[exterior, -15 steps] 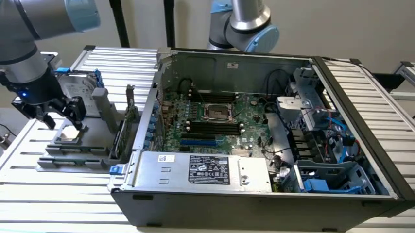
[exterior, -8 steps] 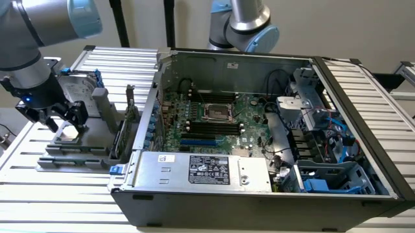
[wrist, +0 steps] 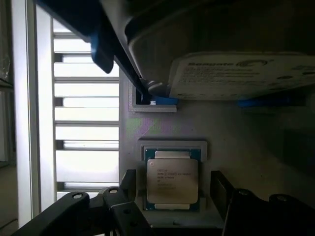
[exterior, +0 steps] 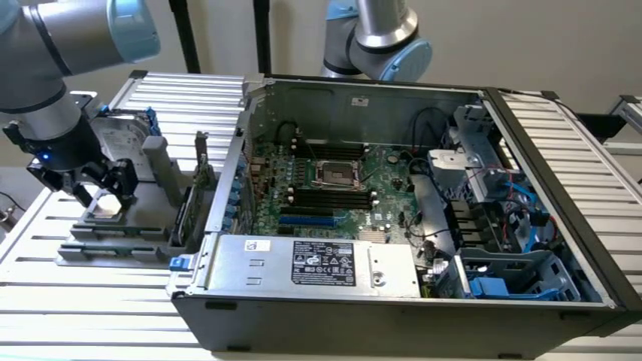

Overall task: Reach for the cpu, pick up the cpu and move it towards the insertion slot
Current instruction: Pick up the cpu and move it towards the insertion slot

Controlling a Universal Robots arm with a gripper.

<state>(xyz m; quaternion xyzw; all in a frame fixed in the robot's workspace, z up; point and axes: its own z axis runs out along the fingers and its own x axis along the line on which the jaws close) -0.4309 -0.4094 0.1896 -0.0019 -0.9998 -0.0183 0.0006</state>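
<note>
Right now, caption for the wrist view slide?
Open gripper flanks the small flat square silvery-topped cpu in its grey holder, near the white-labelled silver hard drive.

hard drive (wrist: pixel 231 73) behind the cpu (wrist: pixel 172 179) runs off frame; cpu lettering too small to read; fingers (wrist: pixel 220 189) beside it cropped.

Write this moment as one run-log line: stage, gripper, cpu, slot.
stage: reach | gripper: open, straddling cpu, no contact | cpu: flat in grey holder | insertion slot: on motherboard, away from gripper
</note>
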